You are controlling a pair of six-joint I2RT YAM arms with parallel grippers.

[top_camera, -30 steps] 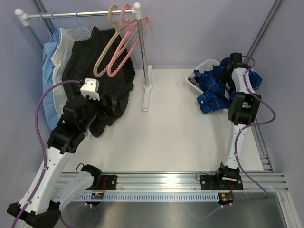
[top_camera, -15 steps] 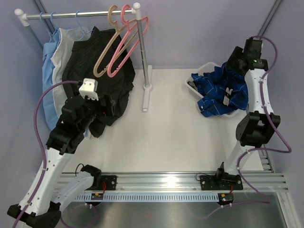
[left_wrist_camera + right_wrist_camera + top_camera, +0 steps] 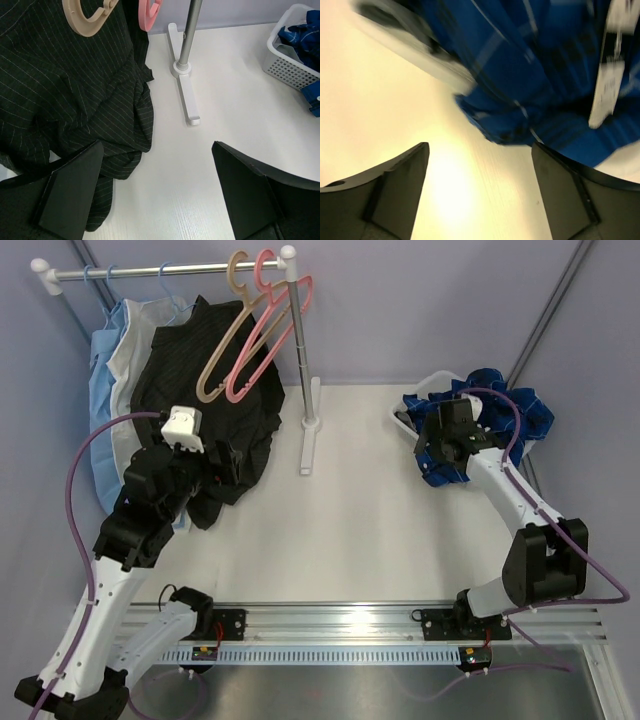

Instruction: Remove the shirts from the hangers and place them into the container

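Observation:
The dark blue plaid shirt (image 3: 500,410) lies heaped in the white container (image 3: 403,418) at the back right, and part of it spills over the near rim. My right gripper (image 3: 442,436) hangs open just in front of that overhang; in the right wrist view, the plaid shirt (image 3: 535,75) lies beyond the right gripper's (image 3: 480,185) empty fingers. The tan hanger (image 3: 222,355) and pink hanger (image 3: 262,340) hang bare on the rail. My left gripper (image 3: 218,462) stands open and empty beside a black pinstriped shirt (image 3: 65,85).
The rack's pole (image 3: 297,340) and foot (image 3: 308,445) stand on the table between the arms. Light blue and white shirts (image 3: 110,370) hang on thin hangers at the far left. The container (image 3: 292,67) shows at the left wrist view's right edge.
My right gripper opened and let go of the plaid shirt, then swung from over the container to its near left side. The left arm barely moved.

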